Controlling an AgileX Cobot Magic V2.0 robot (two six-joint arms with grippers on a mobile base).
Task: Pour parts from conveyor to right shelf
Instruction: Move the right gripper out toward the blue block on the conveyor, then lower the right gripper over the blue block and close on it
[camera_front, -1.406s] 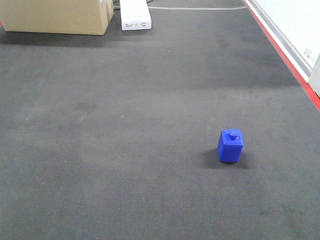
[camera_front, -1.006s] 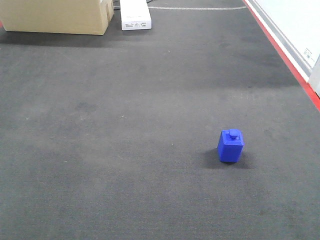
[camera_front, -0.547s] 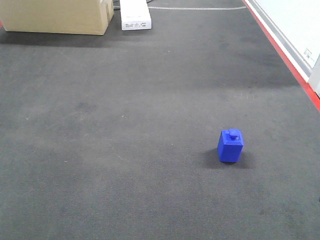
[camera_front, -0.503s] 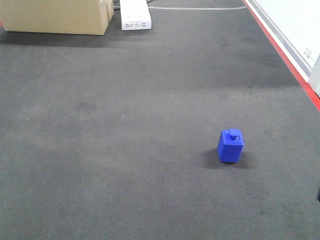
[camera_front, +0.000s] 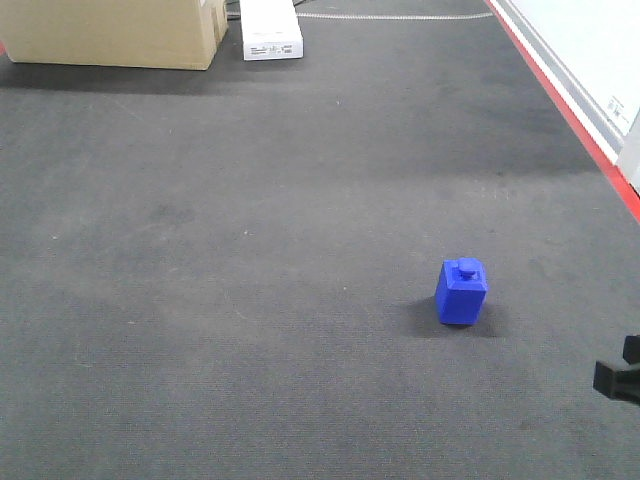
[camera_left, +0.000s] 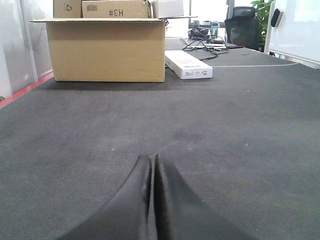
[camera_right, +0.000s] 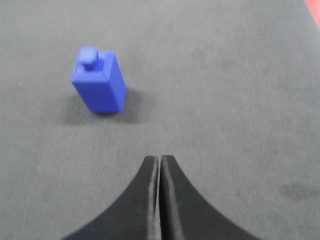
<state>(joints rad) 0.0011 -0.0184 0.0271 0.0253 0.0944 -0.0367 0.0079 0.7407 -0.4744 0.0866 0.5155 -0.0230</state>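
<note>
One blue part (camera_front: 461, 291) stands upright on the dark grey conveyor belt (camera_front: 250, 250), right of centre in the front view. The right wrist view shows the same part (camera_right: 98, 81) up and to the left of my right gripper (camera_right: 160, 159), which is shut and empty, well short of the block. A dark piece of the right arm (camera_front: 620, 375) pokes in at the front view's right edge. My left gripper (camera_left: 153, 157) is shut and empty, high over bare belt (camera_left: 225, 150). The right shelf is out of view.
A brown cardboard box (camera_front: 115, 30) and a white flat box (camera_front: 270, 28) sit at the belt's far end, and both the cardboard box (camera_left: 102, 47) and white box (camera_left: 188, 65) lie ahead of the left gripper. A red side rail (camera_front: 565, 110) runs along the right edge.
A dark part of the right arm has come into the front view at the lower right edge. The blue part has stayed where it was.
</note>
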